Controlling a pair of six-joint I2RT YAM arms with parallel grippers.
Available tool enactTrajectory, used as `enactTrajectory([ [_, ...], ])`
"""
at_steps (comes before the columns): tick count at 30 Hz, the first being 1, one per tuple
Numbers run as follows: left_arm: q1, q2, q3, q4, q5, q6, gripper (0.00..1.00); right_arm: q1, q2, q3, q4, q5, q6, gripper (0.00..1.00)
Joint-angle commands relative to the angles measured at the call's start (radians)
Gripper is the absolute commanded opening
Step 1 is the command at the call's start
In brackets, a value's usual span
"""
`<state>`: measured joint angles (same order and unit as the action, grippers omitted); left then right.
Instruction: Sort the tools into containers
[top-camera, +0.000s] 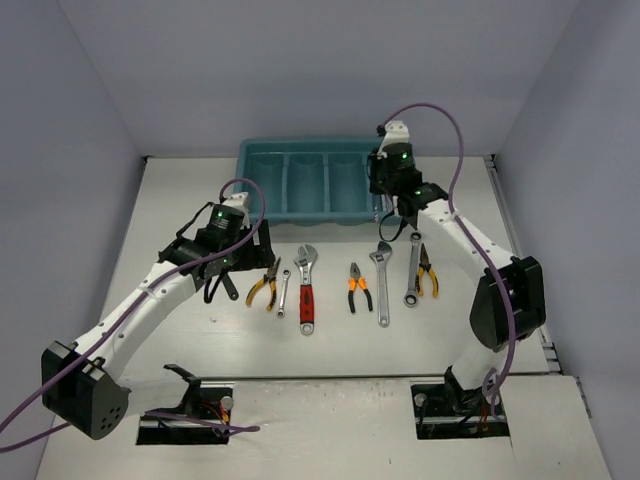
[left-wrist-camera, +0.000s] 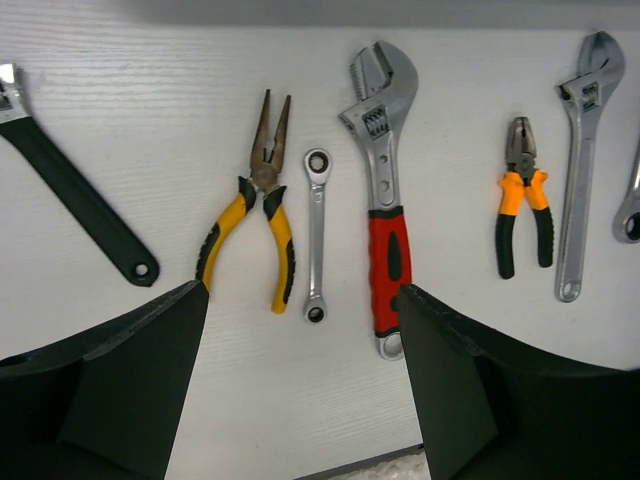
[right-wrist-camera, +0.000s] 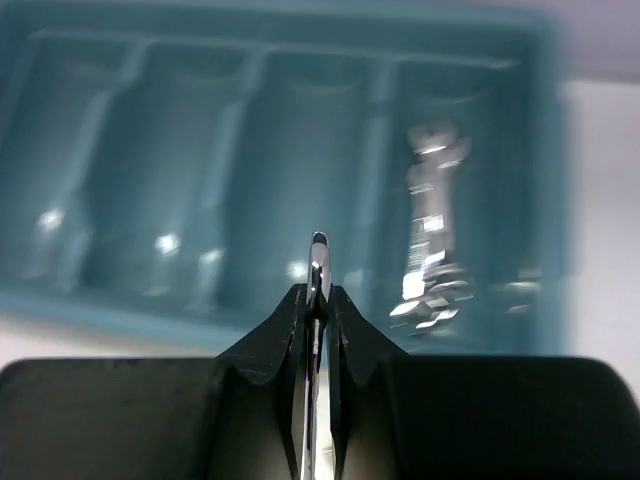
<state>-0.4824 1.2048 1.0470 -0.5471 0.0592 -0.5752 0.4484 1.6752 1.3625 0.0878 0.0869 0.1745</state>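
The teal tray (top-camera: 262, 152) stands at the back, with four compartments. My right gripper (top-camera: 387, 208) hangs over its near right end, shut on a thin silver spanner (right-wrist-camera: 318, 268) seen edge-on over the tray (right-wrist-camera: 300, 312). Another silver tool (right-wrist-camera: 430, 240) lies in the rightmost compartment. My left gripper (top-camera: 240, 262) is open and empty above the table, its jaws wide apart (left-wrist-camera: 300, 300). In front of it lie a black wrench (left-wrist-camera: 75, 200), yellow pliers (left-wrist-camera: 255, 210), a small spanner (left-wrist-camera: 317, 235), the red-handled wrench (left-wrist-camera: 383, 200) and orange pliers (left-wrist-camera: 523, 200).
A row of tools lies mid-table: yellow pliers (top-camera: 265, 283), small spanner (top-camera: 283, 293), red wrench (top-camera: 306, 290), orange pliers (top-camera: 359, 287), silver adjustable wrench (top-camera: 382, 282), a spanner (top-camera: 413, 270) and more yellow pliers (top-camera: 427, 270). Grey walls close in three sides.
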Motion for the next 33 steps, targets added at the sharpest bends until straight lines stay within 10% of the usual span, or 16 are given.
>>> enactTrajectory([
  [1, 0.006, -0.042, 0.019, -0.062, -0.09, 0.049, 0.74, -0.108, 0.064, 0.143, 0.044, 0.111, -0.154, 0.0],
  [12, 0.013, -0.046, 0.008, -0.14, -0.098, 0.049, 0.74, -0.199, 0.456, 0.474, 0.03, 0.105, -0.147, 0.03],
  [18, 0.015, -0.064, -0.003, -0.155, -0.107, 0.045, 0.74, -0.198, 0.525, 0.517, 0.025, 0.063, -0.095, 0.21],
  [24, 0.015, -0.056, 0.007, -0.162, -0.115, 0.049, 0.74, -0.199, 0.405, 0.453, 0.018, 0.074, -0.085, 0.41],
  [33, 0.016, 0.022, 0.093, -0.165, -0.1, 0.073, 0.74, -0.205, -0.014, 0.018, -0.057, 0.091, 0.04, 0.42],
])
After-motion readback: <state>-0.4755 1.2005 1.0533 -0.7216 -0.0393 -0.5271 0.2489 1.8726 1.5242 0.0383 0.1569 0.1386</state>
